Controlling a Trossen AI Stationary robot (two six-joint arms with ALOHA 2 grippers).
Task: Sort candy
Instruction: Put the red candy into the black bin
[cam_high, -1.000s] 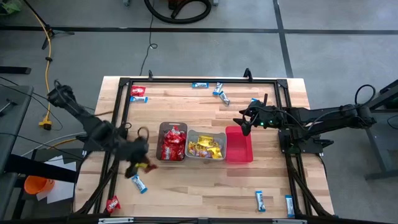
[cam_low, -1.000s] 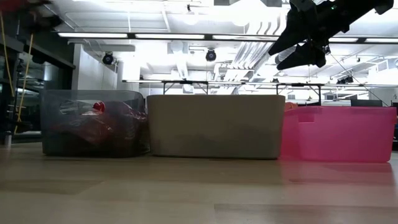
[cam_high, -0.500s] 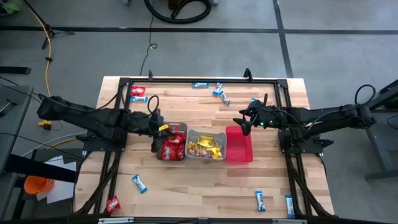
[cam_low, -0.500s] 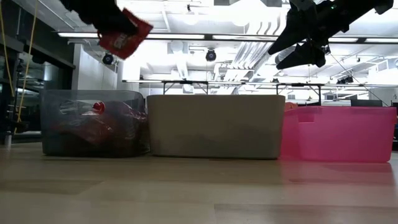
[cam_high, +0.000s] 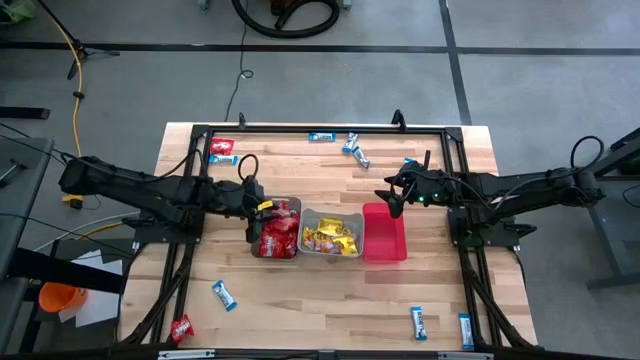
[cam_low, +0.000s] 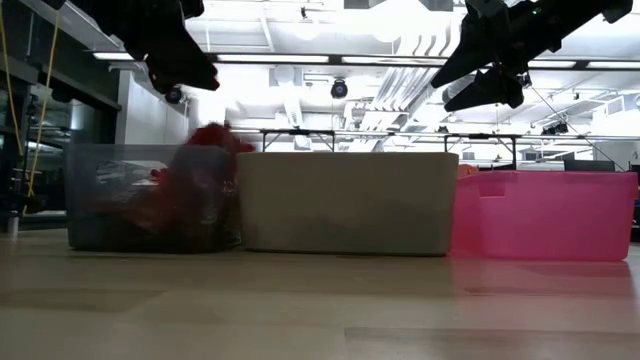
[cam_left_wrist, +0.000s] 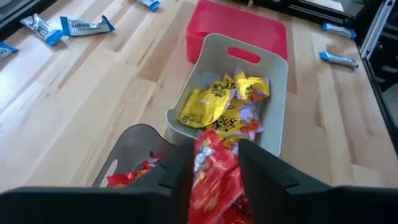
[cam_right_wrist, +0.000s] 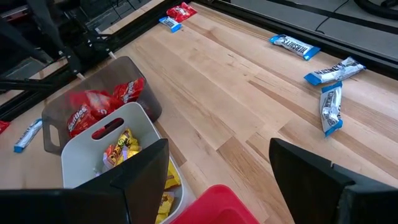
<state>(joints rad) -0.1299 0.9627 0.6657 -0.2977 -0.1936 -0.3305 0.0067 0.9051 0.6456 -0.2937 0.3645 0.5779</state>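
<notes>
My left gripper (cam_left_wrist: 214, 168) is open with a red packet (cam_left_wrist: 214, 180) dropping between its fingers, over the brown bin (cam_high: 277, 229) left of the middle of the high view — it could bounce out if it clips the rim — while my right gripper (cam_high: 392, 195) waits open above the pink bin (cam_high: 384, 232).

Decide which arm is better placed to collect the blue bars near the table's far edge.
Right. Its open claw hovers over the pink bin, nearest those blue bars; the left claw is over the brown bin.
</notes>
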